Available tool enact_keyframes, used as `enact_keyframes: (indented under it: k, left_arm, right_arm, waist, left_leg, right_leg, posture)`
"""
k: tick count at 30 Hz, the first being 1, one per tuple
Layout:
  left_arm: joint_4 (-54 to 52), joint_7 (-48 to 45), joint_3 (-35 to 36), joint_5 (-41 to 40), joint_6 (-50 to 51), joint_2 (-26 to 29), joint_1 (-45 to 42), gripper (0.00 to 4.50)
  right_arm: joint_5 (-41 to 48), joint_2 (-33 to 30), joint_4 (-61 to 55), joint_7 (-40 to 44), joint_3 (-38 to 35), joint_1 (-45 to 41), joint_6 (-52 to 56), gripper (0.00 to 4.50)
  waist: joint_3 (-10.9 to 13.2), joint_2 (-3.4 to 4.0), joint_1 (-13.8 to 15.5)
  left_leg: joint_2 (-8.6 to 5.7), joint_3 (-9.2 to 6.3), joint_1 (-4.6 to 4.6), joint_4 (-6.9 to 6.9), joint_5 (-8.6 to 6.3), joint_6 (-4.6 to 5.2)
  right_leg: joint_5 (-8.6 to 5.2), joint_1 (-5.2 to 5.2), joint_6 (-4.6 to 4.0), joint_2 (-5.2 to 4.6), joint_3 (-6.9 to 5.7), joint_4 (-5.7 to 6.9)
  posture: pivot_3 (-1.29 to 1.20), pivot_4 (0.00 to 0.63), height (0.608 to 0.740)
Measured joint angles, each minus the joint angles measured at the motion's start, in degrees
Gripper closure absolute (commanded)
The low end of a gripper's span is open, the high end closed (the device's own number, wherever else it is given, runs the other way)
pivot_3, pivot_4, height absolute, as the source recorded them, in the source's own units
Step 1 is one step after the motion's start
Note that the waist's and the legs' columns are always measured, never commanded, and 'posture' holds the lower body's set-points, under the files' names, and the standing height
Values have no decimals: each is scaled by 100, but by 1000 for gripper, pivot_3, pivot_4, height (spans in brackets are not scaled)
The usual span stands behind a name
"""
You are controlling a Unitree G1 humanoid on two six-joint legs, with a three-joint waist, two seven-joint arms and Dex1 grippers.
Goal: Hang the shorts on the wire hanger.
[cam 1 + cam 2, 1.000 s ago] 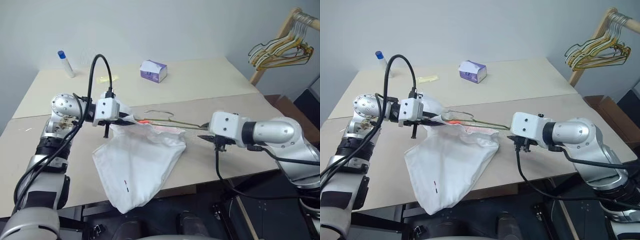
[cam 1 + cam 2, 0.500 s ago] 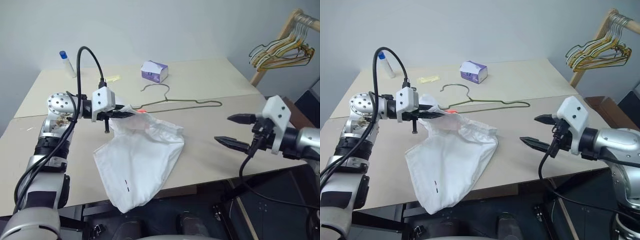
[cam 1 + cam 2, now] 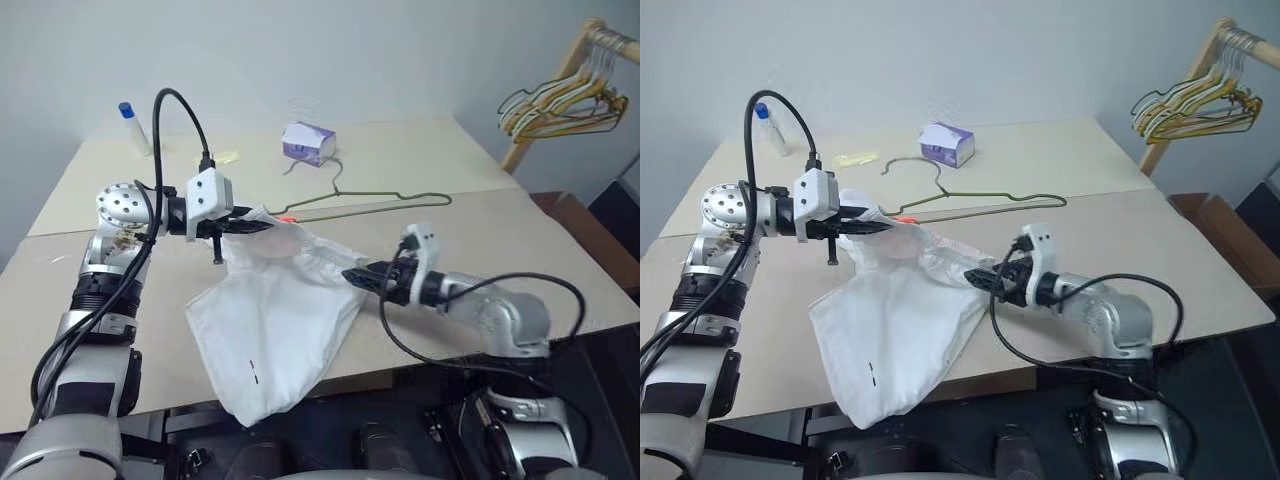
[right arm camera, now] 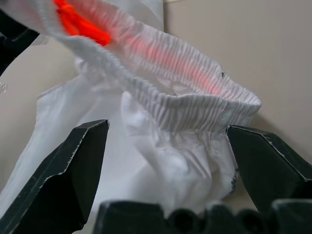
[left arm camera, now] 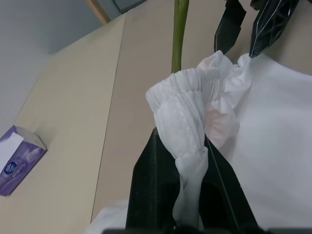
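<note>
Reaching from the near edge, the right gripper (image 3: 358,276), jaws spread wide, faces the waistband of the shorts (image 3: 280,330) just ahead. Left gripper (image 3: 255,225) pinches the band's other end, lifted. Farther back, the hanger (image 3: 370,200) is held up off the surface (image 3: 420,150), long axis crosswise.

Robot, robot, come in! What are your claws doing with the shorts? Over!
Left claw shut on the shorts waistband, lifted. Right claw open, at the waistband's other end. Wire hanger held up off table behind, one end in the waistband. Nothing in the way.
</note>
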Motion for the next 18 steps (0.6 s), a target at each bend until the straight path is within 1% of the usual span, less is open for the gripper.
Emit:
enact_keyframes:
  k: [3, 6, 13, 17, 18]
  left_arm:
    - [-84, 0, 8, -6, 7, 7, 2, 4500]
    - [-153, 2, 9, -7, 16, 8, 18, 4500]
    - [-219, 15, 33, -9, 102, 14, 92, 4500]
    - [-228, 30, 50, -6, 138, 58, 200, 4500]
    - [-225, 30, 50, 0, 148, 85, 234, 4500]
  right_arm:
    - [-140, 77, 351, -84, 278, -92, -4, 23]
    - [-204, 95, 423, -85, 415, -92, -49, 599]
    - [-350, 178, 483, -201, 468, -84, -454, 3072]
    - [-371, 19, 343, -241, 322, 65, -629, 4473]
    - [-379, -58, 224, -244, 295, 157, -716, 4494]
  waist:
    - [0, 0, 1]
    - [0, 0, -14]
    - [0, 1, -33]
    - [-1, 1, -26]
    - [-1, 1, -24]
  left_leg:
    - [0, -1, -2, -1, -1, 1]
    - [1, -2, 0, -1, -1, 2]
    - [4, -7, 7, -1, -7, 13]
    - [3, -7, 3, -1, -6, 10]
    - [3, -7, 2, -1, -6, 10]
  right_leg:
    - [-1, -1, 1, 0, 0, -2]
    - [-1, -2, 1, 1, 0, 1]
    - [0, -2, 0, 3, 0, 14]
    - [0, -2, 1, 2, 0, 10]
    - [-1, -2, 1, 2, 0, 9]
  posture:
    - [36, 0, 740]
    - [36, 0, 740]
    - [25, 0, 740]
    - [18, 0, 740]
    - [14, 0, 740]
